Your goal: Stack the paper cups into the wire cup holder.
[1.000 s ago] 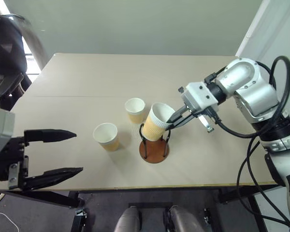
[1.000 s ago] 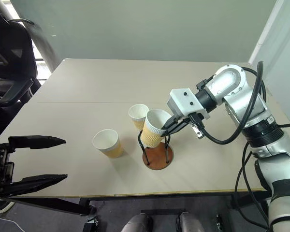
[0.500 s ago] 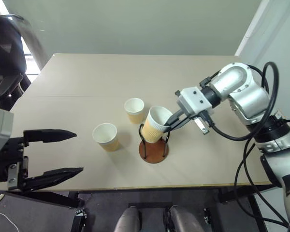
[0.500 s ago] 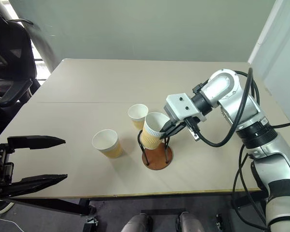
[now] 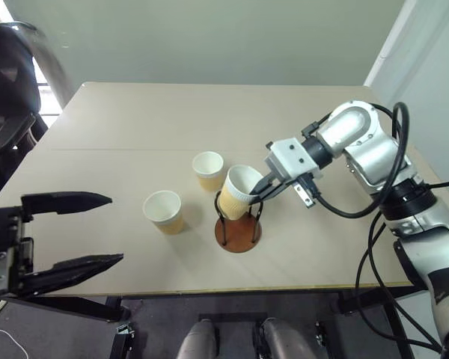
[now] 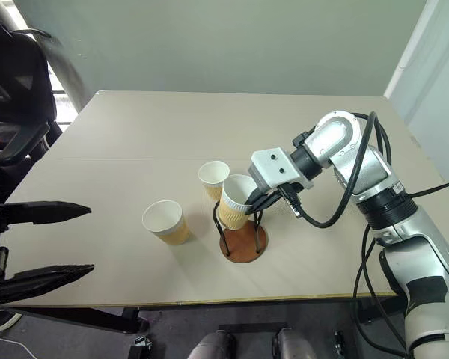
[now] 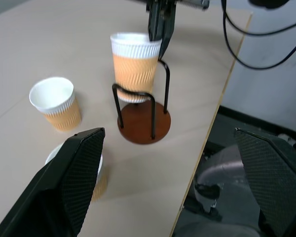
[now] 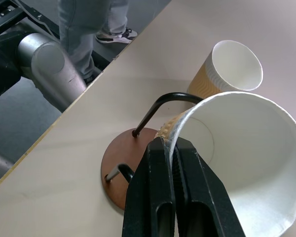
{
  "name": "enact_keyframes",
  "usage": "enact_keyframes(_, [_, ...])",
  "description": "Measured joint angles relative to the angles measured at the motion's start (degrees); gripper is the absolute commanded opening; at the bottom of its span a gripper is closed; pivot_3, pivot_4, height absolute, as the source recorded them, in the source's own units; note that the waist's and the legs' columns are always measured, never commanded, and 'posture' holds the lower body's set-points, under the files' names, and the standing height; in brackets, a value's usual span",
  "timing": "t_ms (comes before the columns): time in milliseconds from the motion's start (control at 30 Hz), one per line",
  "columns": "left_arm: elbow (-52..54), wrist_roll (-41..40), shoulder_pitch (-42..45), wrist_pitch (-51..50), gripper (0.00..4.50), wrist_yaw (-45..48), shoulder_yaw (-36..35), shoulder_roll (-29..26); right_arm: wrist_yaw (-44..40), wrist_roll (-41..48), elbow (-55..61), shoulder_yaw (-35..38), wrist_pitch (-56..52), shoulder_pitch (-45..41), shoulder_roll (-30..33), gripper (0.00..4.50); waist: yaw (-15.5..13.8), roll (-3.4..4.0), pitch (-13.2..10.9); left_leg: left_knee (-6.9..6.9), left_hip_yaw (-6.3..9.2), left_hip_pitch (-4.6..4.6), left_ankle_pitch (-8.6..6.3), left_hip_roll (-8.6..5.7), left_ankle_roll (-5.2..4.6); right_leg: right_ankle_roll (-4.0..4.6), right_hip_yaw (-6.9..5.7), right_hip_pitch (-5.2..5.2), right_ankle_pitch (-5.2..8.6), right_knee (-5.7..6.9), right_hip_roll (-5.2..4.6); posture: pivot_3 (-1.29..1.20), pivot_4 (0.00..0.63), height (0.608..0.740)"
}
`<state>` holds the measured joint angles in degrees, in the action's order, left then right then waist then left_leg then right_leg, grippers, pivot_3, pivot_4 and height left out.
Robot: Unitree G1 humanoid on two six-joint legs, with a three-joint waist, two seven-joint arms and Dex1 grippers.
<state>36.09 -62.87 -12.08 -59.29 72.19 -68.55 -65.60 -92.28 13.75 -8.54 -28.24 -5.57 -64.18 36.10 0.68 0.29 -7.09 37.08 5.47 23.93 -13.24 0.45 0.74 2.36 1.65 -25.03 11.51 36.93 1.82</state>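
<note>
My right gripper (image 5: 259, 188) is shut on the rim of a paper cup (image 5: 239, 191), which has tan walls and is white inside. The cup hangs tilted, its bottom between the black loops of the wire cup holder (image 5: 238, 233), above the brown disc base (image 8: 117, 167). In the right wrist view the fingers (image 8: 163, 197) pinch the cup's wall (image 8: 246, 163). Two more paper cups stand upright on the table, one just behind the holder (image 5: 209, 170) and one to its left (image 5: 165, 211). My left gripper (image 5: 116, 229) hovers open near the table's front left edge, well apart from the cups.
The beige table (image 5: 172, 120) has its front edge (image 5: 209, 290) close to the holder. A black office chair (image 6: 15, 90) stands off the table's left side. In the right wrist view a person's legs (image 8: 86, 29) stand on the floor beyond the table edge.
The right forearm has swung in toward the holder, carrying the held cup slightly left and deeper between the loops. The left gripper has turned a little and stays open.
</note>
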Motion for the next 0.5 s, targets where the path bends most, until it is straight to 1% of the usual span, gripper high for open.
enact_keyframes(233, [0.13, -1.03, -0.96, -0.49, 4.50, -0.97, -0.45, 0.01, 0.00, -0.07, -0.02, 0.00, 0.10, 0.00, 0.00, 0.04, 0.01, 0.00, 0.00, 0.00, 0.00, 0.00, 0.00, 0.00, 0.00, 0.01, 0.00, 0.00, 0.00, 0.00, 0.00, 0.00, 0.150, 0.740])
enact_keyframes(333, [0.14, -1.02, -1.09, -0.49, 4.50, -1.26, -0.45, 0.00, 0.00, -0.05, 0.00, -0.01, 0.09, 0.00, 0.01, 0.54, 0.00, 0.00, 0.00, 0.00, 0.00, 0.00, 0.00, 0.00, 0.00, 0.01, 0.00, 0.00, 0.01, 0.00, 0.00, 0.00, 0.150, 0.740])
enact_keyframes(500, [0.15, -0.98, -1.36, -0.48, 4.50, -1.31, -0.45, 0.00, 0.00, -0.02, 0.05, -0.01, 0.02, 0.00, 0.07, 2.17, 0.01, 0.00, 0.00, 0.00, 0.00, 0.00, 0.00, 0.00, 0.00, 0.02, 0.00, 0.00, 0.01, 0.00, 0.00, 0.00, 0.150, 0.740])
